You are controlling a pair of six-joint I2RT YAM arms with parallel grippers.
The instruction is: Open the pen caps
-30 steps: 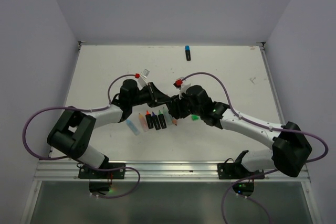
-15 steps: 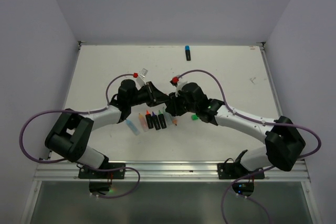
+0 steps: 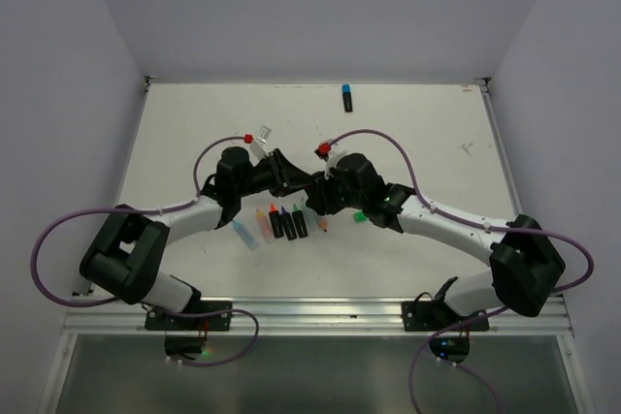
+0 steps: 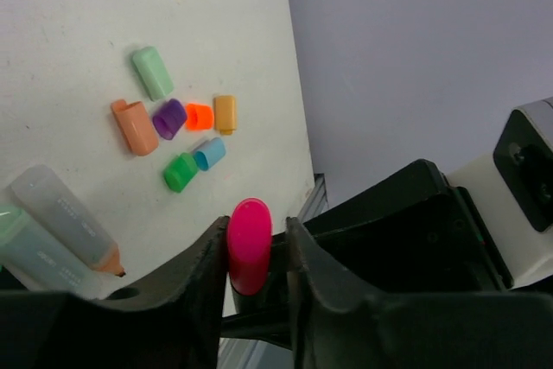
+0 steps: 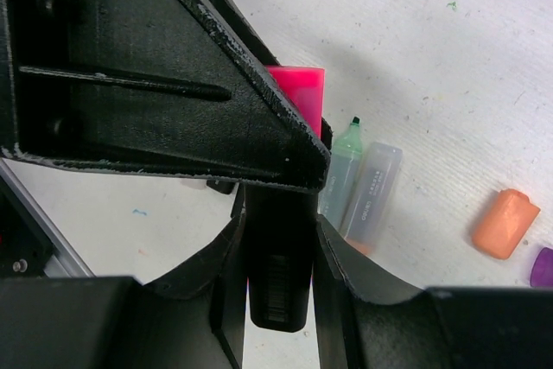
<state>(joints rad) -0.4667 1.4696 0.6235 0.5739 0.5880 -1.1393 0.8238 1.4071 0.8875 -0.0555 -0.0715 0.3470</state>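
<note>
— Two grippers nose to nose, then. Where on the table (image 3: 437, 133)?

— About the middle, seen from above. The left gripper (image 4: 255, 229) reaches in from 9 o'clock and the right gripper (image 5: 278, 226) from 3 o'clock, with their tips close together.

— And the pink cap (image 4: 250, 246)?

— It stands between the left fingers (image 4: 194, 283) in the left wrist view, lying against one of them, and a thin dark sliver shows on the other side. Whether that pincer clamps it or merely flanks it, I cannot tell.

— The right one?

— Clenched on the black pen (image 5: 276, 283), with both fingers pressing its sides. The pink cap shows at 12 o'clock of that pen, past the left gripper's finger, which hides the joint. So cap on or off — I cannot tell.

— Other caps?

— Seven loose caps (image 4: 169, 118) lie bunched on the table at 11 o'clock of the pink one: mint, salmon, purple, orange, amber, green and cyan. From above only a green cap (image 3: 359, 216) is plain, at 4 o'clock of the meeting point.

— Pens?

— A row of pens (image 3: 281, 225) lies at 7 o'clock of the grippers — some black, some pale, with coloured tips showing. A lone pen (image 3: 346, 97), black with a blue end, lies near the far edge at 1 o'clock.
</note>
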